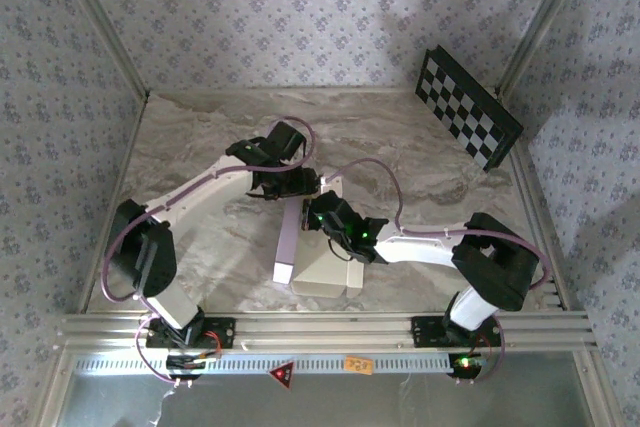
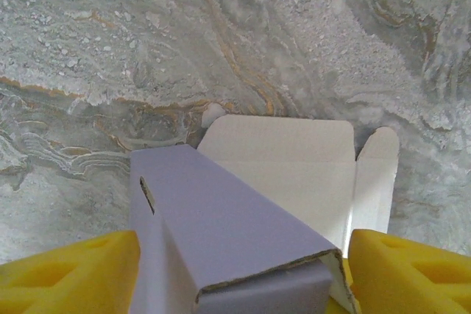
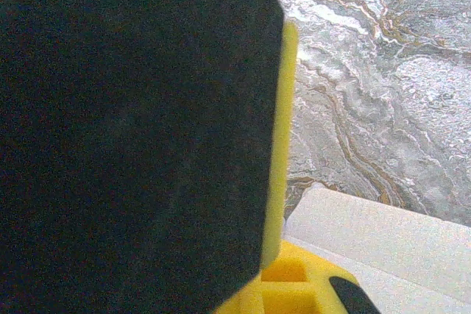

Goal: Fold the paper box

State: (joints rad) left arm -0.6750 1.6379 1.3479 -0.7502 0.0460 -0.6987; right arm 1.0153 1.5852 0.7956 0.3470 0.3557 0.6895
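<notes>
Currently the left tool [image 1: 283, 185] stands wide, straddling the far end of the lilac-and-cream card paper box [image 1: 322, 272] on the marble desk [image 1: 190, 147]; the right tool [image 1: 328, 217], closed, is over its cream inside.

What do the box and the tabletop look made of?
Box: thin matte card, lilac outside, cream inside; its cut edge shows brownish fibre. Tabletop: marble-look, grey-white with ochre veins; real stone or a printed cover, can't tell.

Soft, even light, faint shadows, mild grain; paper box [image 2: 221, 218] blurry at close range.
</notes>
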